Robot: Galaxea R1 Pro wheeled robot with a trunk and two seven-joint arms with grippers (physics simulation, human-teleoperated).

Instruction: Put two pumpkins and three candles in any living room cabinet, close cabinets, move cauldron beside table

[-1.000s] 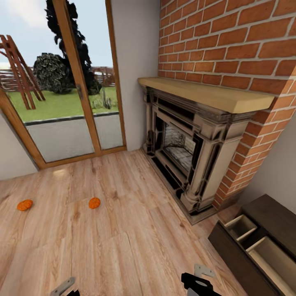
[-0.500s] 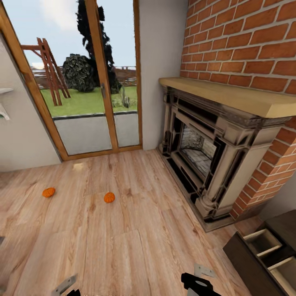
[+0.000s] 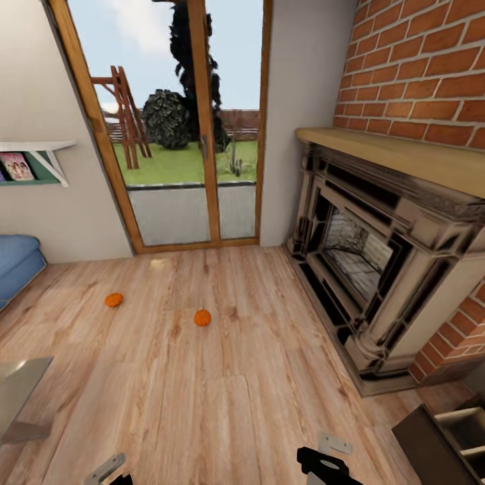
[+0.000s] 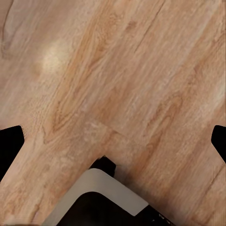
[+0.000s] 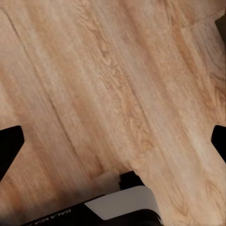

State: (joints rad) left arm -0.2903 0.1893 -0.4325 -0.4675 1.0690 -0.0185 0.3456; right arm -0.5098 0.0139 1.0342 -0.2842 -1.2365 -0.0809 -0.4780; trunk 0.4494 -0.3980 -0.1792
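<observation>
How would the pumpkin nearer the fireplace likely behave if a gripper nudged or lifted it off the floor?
The pumpkin looks round and small, so a nudge would probably roll it across the smooth wooden floor. Its ribbed sides may give the fingers some purchase. It seems light for its size.

My head camera has swung to my left since a second ago, so the whole picture slides rightward; the things themselves have not moved. The two pumpkins, one (image 3: 113, 300) out ahead of my left jaws and the other (image 3: 202, 317) ahead between my two grippers, now sit nearer the picture's middle. The fireplace (image 3: 377, 269) has drifted toward the right edge. The cabinet (image 3: 431, 441) beside my right jaws has nearly slipped out of sight. Newly showing beyond my left jaws: a blue sofa arm (image 3: 17, 259), a wall shelf (image 3: 34, 151) and a table corner (image 3: 17, 391).
</observation>
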